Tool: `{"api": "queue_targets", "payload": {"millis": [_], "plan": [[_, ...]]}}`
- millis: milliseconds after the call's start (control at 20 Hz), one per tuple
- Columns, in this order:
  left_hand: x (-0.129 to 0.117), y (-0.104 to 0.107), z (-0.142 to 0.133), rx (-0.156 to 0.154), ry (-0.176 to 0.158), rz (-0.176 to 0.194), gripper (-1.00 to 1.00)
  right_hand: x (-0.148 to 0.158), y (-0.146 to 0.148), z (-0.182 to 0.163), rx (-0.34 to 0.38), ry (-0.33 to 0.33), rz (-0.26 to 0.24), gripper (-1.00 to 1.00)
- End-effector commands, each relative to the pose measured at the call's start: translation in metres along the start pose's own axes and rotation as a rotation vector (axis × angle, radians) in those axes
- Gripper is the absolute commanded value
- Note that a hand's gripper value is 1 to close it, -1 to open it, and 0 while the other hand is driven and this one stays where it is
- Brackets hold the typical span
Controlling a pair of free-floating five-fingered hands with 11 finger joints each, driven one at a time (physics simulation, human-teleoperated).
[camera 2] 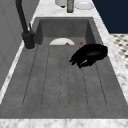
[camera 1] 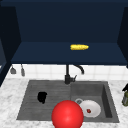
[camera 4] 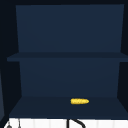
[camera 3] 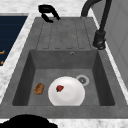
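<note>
My left hand (camera 1: 42, 97) hovers over the ribbed drainboard (camera 1: 32, 100) on the left side of the sink. Its fingers are loosely bent and hold nothing. The left side view has this hand (camera 2: 90, 54) near the drainboard's front edge, fingers pointing toward the wall. In the right side view the same hand (camera 3: 47, 10) sits at the far end. A white plate (camera 3: 66, 92) lies in the basin with a small red piece (camera 3: 59, 88) on it. Beside the plate lies a brown lump (camera 3: 39, 88). A yellow corn cob (camera 1: 79, 47) rests on the dark cabinet shelf (camera 1: 37, 56).
A red ball (camera 1: 67, 115) shows low in the front view, close to the camera. The black faucet (camera 1: 68, 75) stands behind the sink. A bottle (camera 1: 125, 96) stands on the right counter, with a white dish (camera 2: 83, 5) beside it. A dark shape (camera 3: 25, 121) I cannot identify lies at the bottom edge.
</note>
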Motion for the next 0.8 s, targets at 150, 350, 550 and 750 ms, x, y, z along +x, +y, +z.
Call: {"api": "queue_targets", "payload": {"millis": [150,350,550,750], "plan": [[0.000,0.000,0.000,0.000,0.000,0.000,0.00,0.018,-0.023,-0.016,0.095,0.062,-0.016,-1.00],[0.000,0.000,0.000,0.000,0.000,0.000,0.00,0.019,-0.030,-0.021,0.111,0.051,-0.014,-1.00],[0.000,0.000,0.000,0.000,0.000,0.000,0.00,0.020,-0.030,-0.021,0.095,0.030,-0.013,-1.00],[0.000,0.000,0.000,0.000,0.000,0.000,0.00,0.010,-0.029,-0.019,0.074,0.017,-0.007,-1.00]]}}
